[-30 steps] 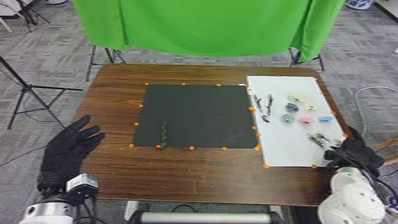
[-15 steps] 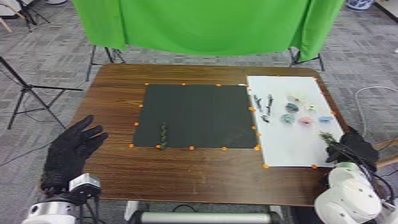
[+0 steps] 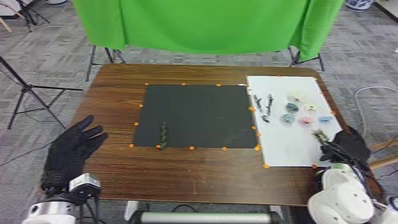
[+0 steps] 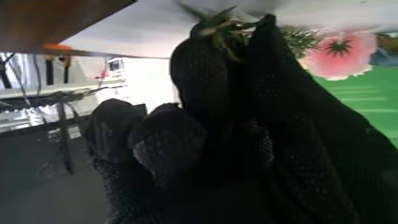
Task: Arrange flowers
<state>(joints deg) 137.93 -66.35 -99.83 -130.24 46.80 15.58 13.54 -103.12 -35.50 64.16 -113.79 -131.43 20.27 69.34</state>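
Right hand [image 3: 353,146] pinches a leafy sprig [image 3: 321,136] over the white sheet [image 3: 286,146], lower right of the head view. Best lift it straight up, clear of the pink flower [image 3: 306,120], squeezing lightly to spare the leaves.

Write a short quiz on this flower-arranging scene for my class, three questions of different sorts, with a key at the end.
1. Multiple choice. On which surface does the pink flower rest?
a) the dark mat
b) the white sheet
c) the floor

2. True or false? The left hand has its fingers extended and holds nothing.

3. Short answer. What is the right hand holding?

Key: 1. b; 2. true; 3. a leafy green sprig.
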